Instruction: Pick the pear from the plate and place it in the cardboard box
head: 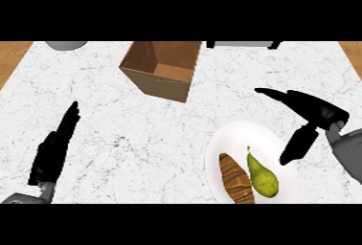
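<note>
A green pear (262, 177) lies on the white plate (233, 136) at the lower right, beside a brown croissant (236, 180). An open cardboard box (161, 67) stands at the back of the counter, left of centre. My right hand (316, 116) hovers open just right of the plate, with its fingers stretched toward the back left and its thumb pointing down over the plate's right rim. It holds nothing. At the lower left my left hand (53, 148) rests open on edge, fingers straight, far from the plate.
A grey round object (67, 45) shows at the back left edge. A grey appliance (242, 44) with dark feet sits at the back, right of the box. Wooden floor shows past both sides of the marble counter.
</note>
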You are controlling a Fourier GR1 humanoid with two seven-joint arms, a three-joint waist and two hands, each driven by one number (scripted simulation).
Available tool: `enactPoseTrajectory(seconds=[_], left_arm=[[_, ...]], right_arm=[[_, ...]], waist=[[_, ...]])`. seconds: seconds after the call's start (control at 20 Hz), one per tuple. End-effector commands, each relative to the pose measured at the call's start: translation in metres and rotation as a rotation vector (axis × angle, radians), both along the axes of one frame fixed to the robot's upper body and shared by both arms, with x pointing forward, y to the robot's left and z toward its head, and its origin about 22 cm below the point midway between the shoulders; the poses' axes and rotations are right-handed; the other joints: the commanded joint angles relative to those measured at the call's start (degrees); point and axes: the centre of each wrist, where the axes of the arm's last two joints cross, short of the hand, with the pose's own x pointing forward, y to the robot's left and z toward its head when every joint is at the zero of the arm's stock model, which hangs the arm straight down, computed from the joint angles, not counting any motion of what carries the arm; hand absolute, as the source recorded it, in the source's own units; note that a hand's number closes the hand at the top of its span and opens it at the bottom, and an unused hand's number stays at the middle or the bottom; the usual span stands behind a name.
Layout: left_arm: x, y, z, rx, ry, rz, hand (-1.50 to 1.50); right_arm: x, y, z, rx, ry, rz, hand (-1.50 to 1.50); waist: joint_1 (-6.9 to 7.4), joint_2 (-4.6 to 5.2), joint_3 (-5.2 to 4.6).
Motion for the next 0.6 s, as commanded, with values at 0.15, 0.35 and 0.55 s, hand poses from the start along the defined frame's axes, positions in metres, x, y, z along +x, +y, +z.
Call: enactPoseTrajectory(seconds=[0.15,0.35,0.55], left_arm=[[0.010,-0.001,0.003,-0.005,-0.001,0.029,0.00],[0.005,-0.001,0.008,0.004,-0.001,0.009,0.00],[0.008,-0.006,0.007,-0.016,0.011,0.027,0.00]], right_arm=[[-0.006,0.047,0.012,-0.208,0.242,0.197,-1.50],[-0.007,0.065,0.014,-0.244,0.282,0.165,-1.50],[-0.012,0.072,-0.012,-0.296,0.282,0.102,-1.50]], waist=[[-1.21,-0.02,0.03],[-1.05,0.01,0.11],[-0.93,0.12,0.14]])
